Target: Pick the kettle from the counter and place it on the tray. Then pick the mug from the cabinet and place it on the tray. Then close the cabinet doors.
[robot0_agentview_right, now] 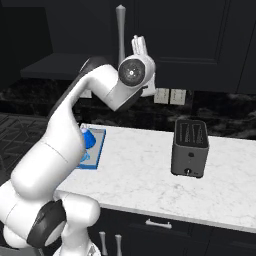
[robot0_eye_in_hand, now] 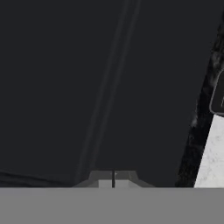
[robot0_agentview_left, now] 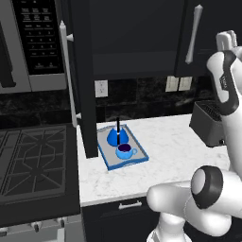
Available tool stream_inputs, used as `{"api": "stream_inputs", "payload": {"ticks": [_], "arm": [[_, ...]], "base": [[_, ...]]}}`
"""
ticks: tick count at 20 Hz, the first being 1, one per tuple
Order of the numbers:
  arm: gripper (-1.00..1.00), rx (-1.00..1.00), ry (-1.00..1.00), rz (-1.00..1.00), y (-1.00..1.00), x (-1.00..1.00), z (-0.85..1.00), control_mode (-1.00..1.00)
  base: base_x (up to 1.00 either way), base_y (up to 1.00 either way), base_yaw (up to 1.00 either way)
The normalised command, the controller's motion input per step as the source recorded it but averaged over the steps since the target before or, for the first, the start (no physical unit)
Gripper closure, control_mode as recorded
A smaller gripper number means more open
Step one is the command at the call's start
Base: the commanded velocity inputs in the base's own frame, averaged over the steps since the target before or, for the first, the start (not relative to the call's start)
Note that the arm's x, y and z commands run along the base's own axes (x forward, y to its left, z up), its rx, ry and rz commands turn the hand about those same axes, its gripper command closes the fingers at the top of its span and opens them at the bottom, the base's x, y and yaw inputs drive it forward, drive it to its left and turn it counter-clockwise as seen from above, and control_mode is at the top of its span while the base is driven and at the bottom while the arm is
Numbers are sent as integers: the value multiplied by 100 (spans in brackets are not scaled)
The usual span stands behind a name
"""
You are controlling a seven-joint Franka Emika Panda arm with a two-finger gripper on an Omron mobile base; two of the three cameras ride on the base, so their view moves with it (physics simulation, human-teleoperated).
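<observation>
- Already the kettle (robot0_agentview_left: 117, 136) and the mug (robot0_agentview_left: 125, 151) both sit on the tray (robot0_agentview_left: 137, 159), kettle at the far end, mug nearer the front, and the tray rests on the counter (robot0_agentview_left: 175, 142) just right of the stove (robot0_agentview_left: 33, 160).
- So the step in hand looks like the last one: shutting the cabinet doors.
- One door, the left door (robot0_agentview_left: 85, 94), stands swung wide open, edge-on to the left base view, its lower corner hanging over the left end of the tray, with its long silver handle (robot0_agentview_left: 68, 75) on the stove side.
- Behind it the cabinet (robot0_agentview_left: 137, 42) shows its dark inside and shelf.
- Over to the right, the right door (robot0_agentview_left: 208, 33) appears closed or nearly so, though I cannot tell for sure.
- High up against that right door is the gripper (robot0_agentview_right: 140, 46), just beside its bar handle (robot0_agentview_right: 120, 30); the two finger tips (robot0_eye_in_hand: 105, 178) are pressed together with nothing between them, facing a flat dark panel.
- Next, by my reading, the arm must finish pushing this door home if any gap remains, then swing across to the open left door and push it round.
- That sweep should pass above the kettle's tall handle, so care is needed there.
</observation>
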Motion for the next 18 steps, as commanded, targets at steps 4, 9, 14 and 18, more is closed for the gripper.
{"api": "stream_inputs", "payload": {"ticks": [4,9,14,18], "arm": [[100,-9,3,3,24,-100,18,-100],[100,-21,13,16,76,-98,5,-100],[100,-16,0,29,70,-100,-9,-100],[100,-23,0,24,100,-100,-18,-100]], "base": [[0,0,0],[0,0,0],[0,0,0],[0,0,0]]}}
